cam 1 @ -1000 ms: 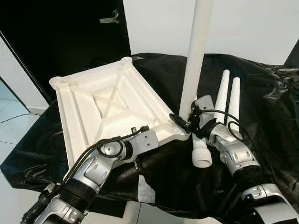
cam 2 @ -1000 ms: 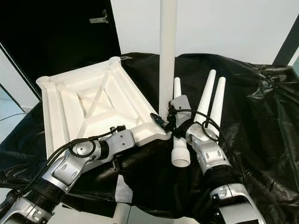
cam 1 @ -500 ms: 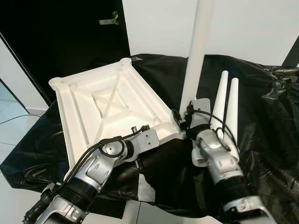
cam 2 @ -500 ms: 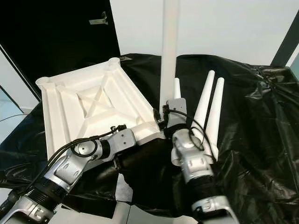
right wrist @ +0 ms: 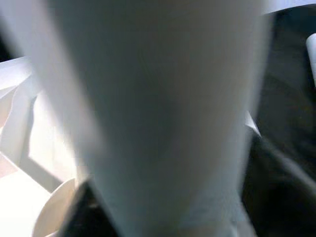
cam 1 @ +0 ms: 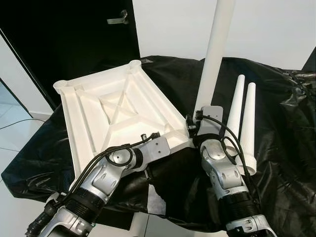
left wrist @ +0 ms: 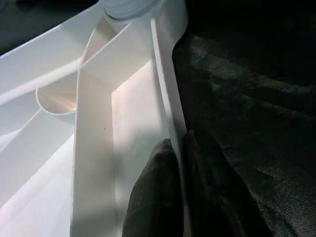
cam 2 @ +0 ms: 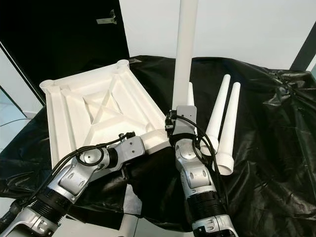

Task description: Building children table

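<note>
The white tabletop (cam 1: 79, 128) lies upside down on a black sheet (cam 1: 281, 128). One white leg (cam 1: 215, 54) stands upright in its near right corner socket. My right gripper (cam 1: 197, 129) is at the base of that leg and shut on it; the right wrist view has the leg (right wrist: 163, 108) very close. My left gripper (left wrist: 177, 143) is shut on the tabletop's near rim (left wrist: 170, 98), one finger (left wrist: 153, 197) on each side of the rim. Two loose legs (cam 1: 234, 106) (cam 1: 248, 118) lie side by side to the right, and a third leg's tip (cam 2: 190, 94) pokes out behind my right wrist.
A dark door is behind the tabletop on the left, and a white wall (cam 1: 276, 29) is behind the sheet. The sheet hangs over the near edge, with a white patch (cam 1: 155, 200) below it. Pale floor (cam 1: 15, 133) lies to the left.
My right forearm has swung from the right side round to the front of the upright leg, with the wrist turning at the leg's base. The left gripper has kept its hold on the rim.
</note>
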You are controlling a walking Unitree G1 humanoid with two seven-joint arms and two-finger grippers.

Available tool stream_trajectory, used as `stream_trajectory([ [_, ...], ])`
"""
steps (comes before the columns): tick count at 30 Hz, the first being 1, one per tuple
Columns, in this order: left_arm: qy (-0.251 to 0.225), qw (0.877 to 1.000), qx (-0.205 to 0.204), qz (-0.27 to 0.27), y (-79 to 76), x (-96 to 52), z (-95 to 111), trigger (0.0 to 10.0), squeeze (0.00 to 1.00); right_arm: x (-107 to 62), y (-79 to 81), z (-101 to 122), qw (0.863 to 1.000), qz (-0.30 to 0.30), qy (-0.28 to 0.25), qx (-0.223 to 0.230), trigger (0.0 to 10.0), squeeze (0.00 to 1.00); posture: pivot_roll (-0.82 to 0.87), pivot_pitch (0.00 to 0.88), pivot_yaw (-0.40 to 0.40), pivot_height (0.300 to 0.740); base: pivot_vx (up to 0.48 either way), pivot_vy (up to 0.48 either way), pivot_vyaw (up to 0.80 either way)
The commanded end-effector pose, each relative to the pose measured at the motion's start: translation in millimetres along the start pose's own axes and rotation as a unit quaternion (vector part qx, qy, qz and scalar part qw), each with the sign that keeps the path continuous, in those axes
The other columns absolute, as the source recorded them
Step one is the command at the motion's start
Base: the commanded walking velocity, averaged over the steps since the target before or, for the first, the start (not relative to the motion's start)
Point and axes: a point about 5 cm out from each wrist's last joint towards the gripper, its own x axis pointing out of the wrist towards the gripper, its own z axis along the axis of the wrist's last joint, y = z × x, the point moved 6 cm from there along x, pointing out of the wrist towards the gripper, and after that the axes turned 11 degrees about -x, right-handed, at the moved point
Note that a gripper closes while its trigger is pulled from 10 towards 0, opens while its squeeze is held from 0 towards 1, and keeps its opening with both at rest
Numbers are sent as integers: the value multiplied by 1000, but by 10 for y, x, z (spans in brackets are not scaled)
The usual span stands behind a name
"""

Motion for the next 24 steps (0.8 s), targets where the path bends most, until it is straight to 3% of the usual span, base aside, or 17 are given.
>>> stream_trajectory([
  [1, 10, 1000, 22, 11, 32, -32, -36, 10000, 0, -17, -191, -171, 999, -29, 30, 5, 10000, 1000, 26, 0, 34, 740, 0, 0, 0],
  [6, 9, 1000, 17, 11, 31, -33, -37, 10000, 0, -28, -148, -50, 1000, 15, -2, 14, 10000, 1000, 13, 0, 33, 740, 0, 0, 0],
  [11, 7, 1000, 18, 10, 21, -22, -26, 10000, 0, -68, -191, 16, 993, 109, -45, -12, 10000, 1000, 11, 0, 35, 740, 0, 0, 0],
  [12, 7, 1000, 17, 10, 28, -23, -25, 10000, 0, -67, -184, 16, 989, 138, -51, -18, 10000, 0, 4, 0, 43, 740, 0, 0, 0],
  [14, 7, 1000, 18, 10, 34, -25, -30, 10000, 0, -67, -170, 31, 984, 165, -64, -30, 10000, 0, 2, 0, 48, 740, 0, 0, 0],
  [15, 8, 1000, 18, 10, 45, -29, -40, 10000, 0, -50, -126, 8, 975, 206, -68, -43, 10000, 0, -5, 0, 54, 740, 0, 0, 0],
  [18, 8, 1000, 18, 10, 49, -30, -42, 10000, 0, -39, -107, -11, 973, 218, -65, -46, 10000, 0, -5, 0, 54, 740, 0, 0, 0],
  [21, 7, 1000, 21, 12, 86, -29, -23, 10000, 0, 12, 18, -49, 959, 269, -61, -62, 10000, 0, -2, 0, 56, 740, 0, 0, 0],
  [22, 7, 1000, 23, 12, 93, -29, -18, 10000, 0, 25, 54, -70, 955, 281, -60, -73, 4980, 0, -2, 0, 59, 740, 0, 0, 0],
  [23, 7, 1000, 23, 12, 93, -29, -18, 10000, 0, 25, 54, -70, 955, 281, -60, -73, 4980, 0, -2, 0, 59, 740, 0, 0, 0],
  [24, 7, 1000, 24, 12, 103, -31, -12, 10000, 0, 31, 106, -110, 947, 304, -55, -84, 0, 0, 3, 0, 62, 740, 0, 0, 0],
])
